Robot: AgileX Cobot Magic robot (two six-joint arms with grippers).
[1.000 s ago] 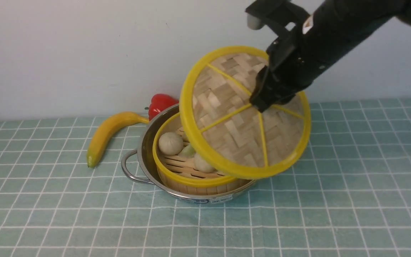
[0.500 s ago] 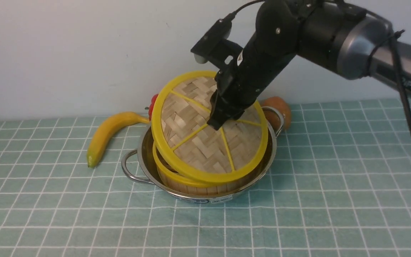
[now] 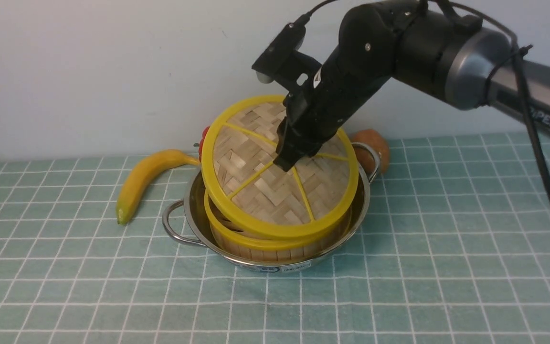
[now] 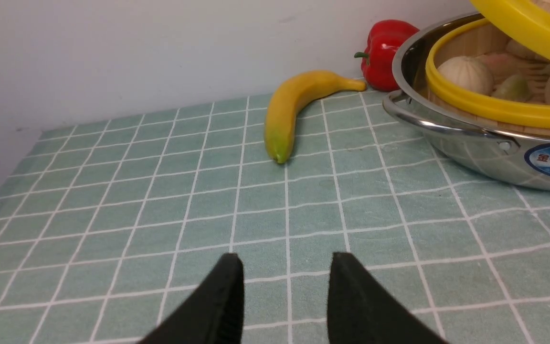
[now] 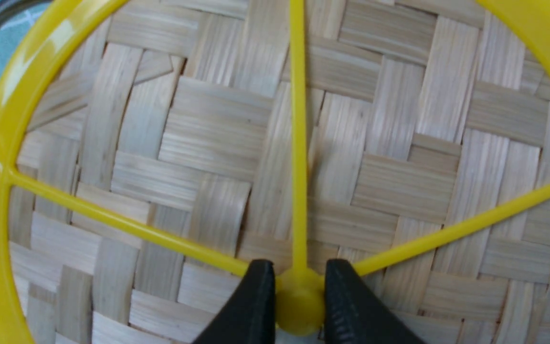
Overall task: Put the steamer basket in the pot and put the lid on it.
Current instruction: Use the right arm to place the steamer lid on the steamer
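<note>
step: seat lid | right gripper (image 3: 286,161) clenched on knob (image 5: 300,308) of lid (image 3: 275,191) | lid tilted over steamer basket (image 3: 265,246) in pot (image 3: 194,200), gap at 9 o'clock | advice: level it, centre the rims, lower, then release | left gripper (image 4: 284,267) released, idle

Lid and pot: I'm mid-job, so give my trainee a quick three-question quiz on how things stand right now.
1. True or false: the steamer basket sits inside the pot.
2. Does the lid lie flat on the basket, or is it tilted?
3. The right tool grips the lid by: A) its rim; B) its central knob; C) nothing.

Key: 1 true; 2 tilted, with its left edge raised off the basket; 3 B.
</note>
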